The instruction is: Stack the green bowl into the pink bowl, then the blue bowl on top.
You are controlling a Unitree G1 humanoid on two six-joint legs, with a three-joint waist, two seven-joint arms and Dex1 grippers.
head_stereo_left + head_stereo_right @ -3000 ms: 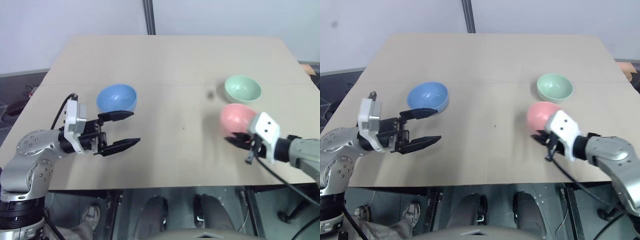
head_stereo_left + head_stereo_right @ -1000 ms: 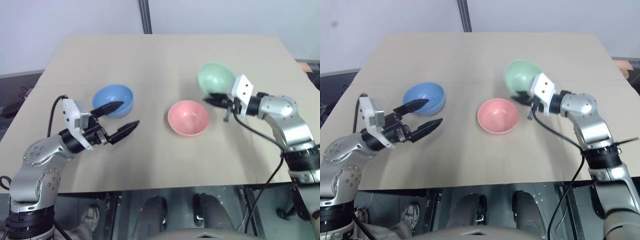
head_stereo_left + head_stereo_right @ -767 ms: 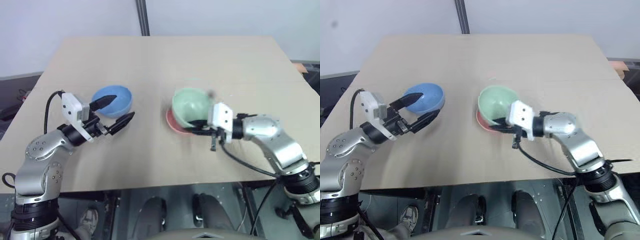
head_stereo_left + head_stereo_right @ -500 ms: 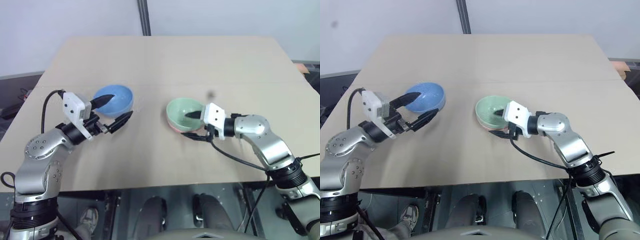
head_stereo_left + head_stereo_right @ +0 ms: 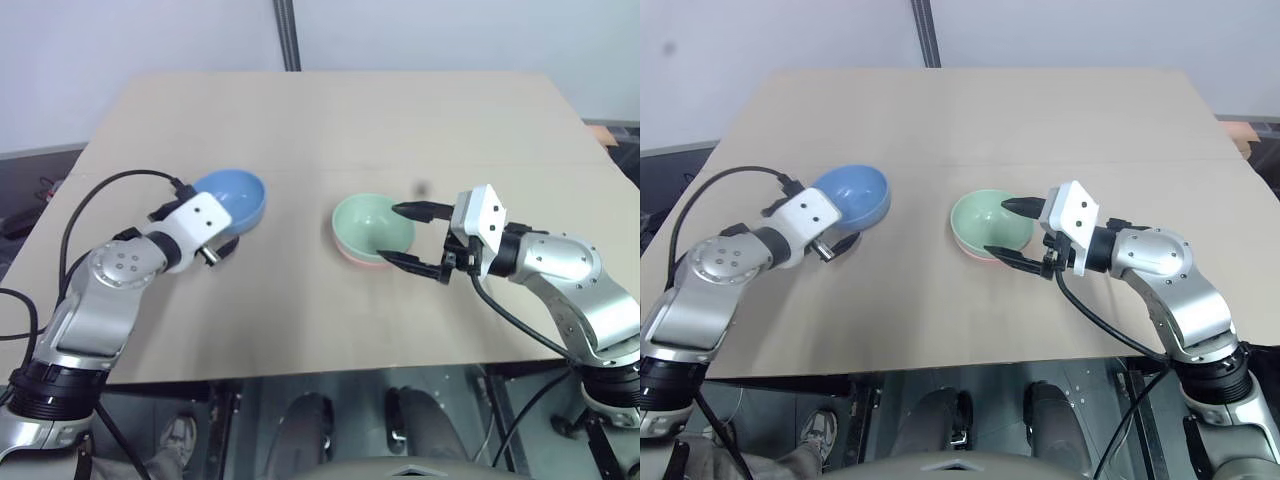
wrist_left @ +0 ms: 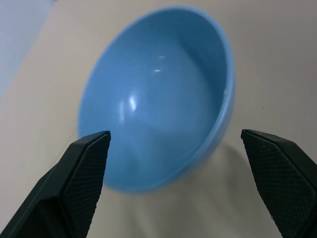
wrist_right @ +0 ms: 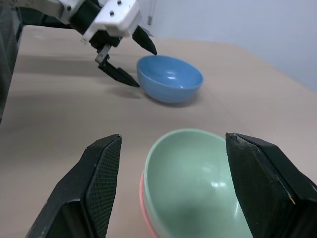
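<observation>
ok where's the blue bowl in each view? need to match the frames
Left eye: blue bowl left of centre on the table, at the left gripper.
Right eye: same spot.
Left wrist: centre, between that gripper's open fingers.
Right wrist: upper middle, beyond the green bowl.
Shared landmark: green bowl nested in the pink bowl.

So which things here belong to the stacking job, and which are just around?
Job things: green bowl, nested in the pink bowl; blue bowl; left claw; right claw.
Just around: table, metal pole.
</observation>
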